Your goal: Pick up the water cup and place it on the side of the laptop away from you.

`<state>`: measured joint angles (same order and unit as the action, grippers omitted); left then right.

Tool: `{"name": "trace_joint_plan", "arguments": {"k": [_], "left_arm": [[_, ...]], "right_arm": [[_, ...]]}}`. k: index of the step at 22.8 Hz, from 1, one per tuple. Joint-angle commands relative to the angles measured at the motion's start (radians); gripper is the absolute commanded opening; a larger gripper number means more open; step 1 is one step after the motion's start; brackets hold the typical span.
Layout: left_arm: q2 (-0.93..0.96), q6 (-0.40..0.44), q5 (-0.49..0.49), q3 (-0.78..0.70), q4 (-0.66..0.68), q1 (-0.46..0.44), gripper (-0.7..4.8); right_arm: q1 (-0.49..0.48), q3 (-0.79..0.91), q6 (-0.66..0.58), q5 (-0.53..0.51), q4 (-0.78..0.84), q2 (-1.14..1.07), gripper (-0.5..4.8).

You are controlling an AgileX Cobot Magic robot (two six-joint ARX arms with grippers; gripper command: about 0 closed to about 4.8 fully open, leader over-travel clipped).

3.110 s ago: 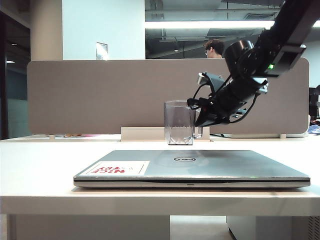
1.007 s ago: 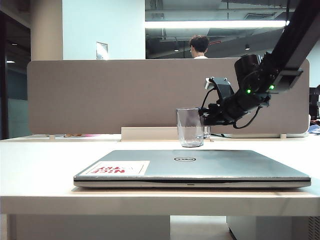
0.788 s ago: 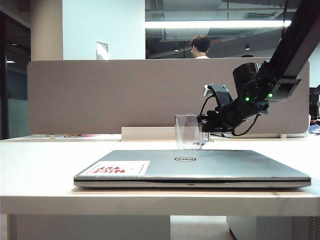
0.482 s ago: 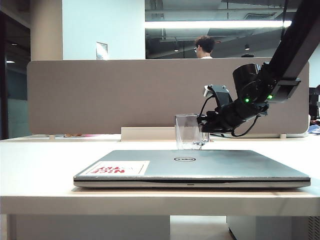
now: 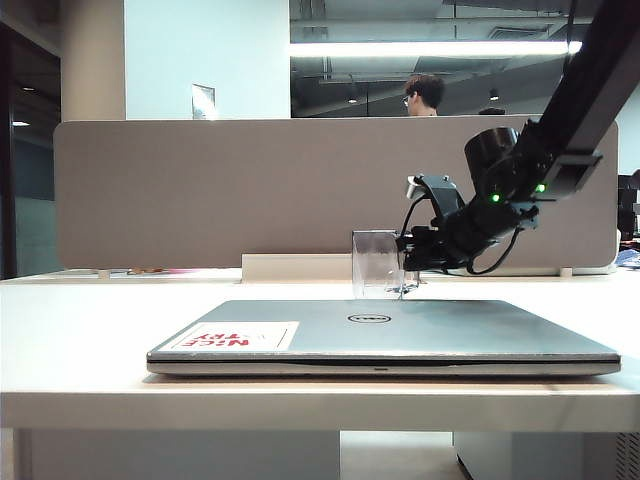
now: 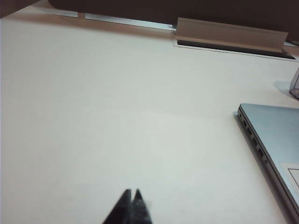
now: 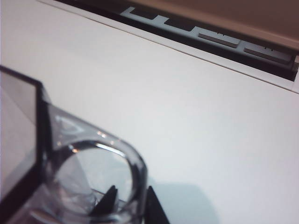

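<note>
The clear water cup (image 5: 378,264) stands upright on the table just behind the closed silver laptop (image 5: 420,330), on its far side. My right gripper (image 5: 409,264) reaches in from the right at the cup's handle. In the right wrist view the handle (image 7: 136,163) runs between the two fingertips, which stand apart on either side of it; the right gripper (image 7: 131,190) is open around the handle, and the cup's wall (image 7: 23,140) fills the corner. My left gripper (image 6: 132,191) is shut and empty over bare table, beside the laptop's edge (image 6: 273,140). It is out of the exterior view.
A grey partition (image 5: 250,190) closes off the back of the white table (image 5: 80,320), with a low cable tray (image 5: 290,267) at its foot, close behind the cup. A person (image 5: 425,95) stands beyond the partition.
The cup has come down from the air onto the table behind the laptop. The right gripper's fingers have spread apart at the handle. The left arm has kept still.
</note>
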<state>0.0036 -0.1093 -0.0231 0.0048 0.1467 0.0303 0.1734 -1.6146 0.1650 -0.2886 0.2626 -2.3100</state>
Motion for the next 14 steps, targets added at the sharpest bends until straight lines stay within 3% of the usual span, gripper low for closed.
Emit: {"name": "trace_joint_plan", "arguments": {"k": [1, 14], "left_arm": [[0.0, -0.003, 0.004, 0.003, -0.006, 0.0, -0.06], [0.0, -0.003, 0.0, 0.003, -0.005, 0.0, -0.06]], "right_arm": [[0.001, -0.004, 0.012, -0.002, -0.034, 0.035, 0.97], [0.0, -0.004, 0.027, 0.002, -0.284, 0.114, 0.96]]}}
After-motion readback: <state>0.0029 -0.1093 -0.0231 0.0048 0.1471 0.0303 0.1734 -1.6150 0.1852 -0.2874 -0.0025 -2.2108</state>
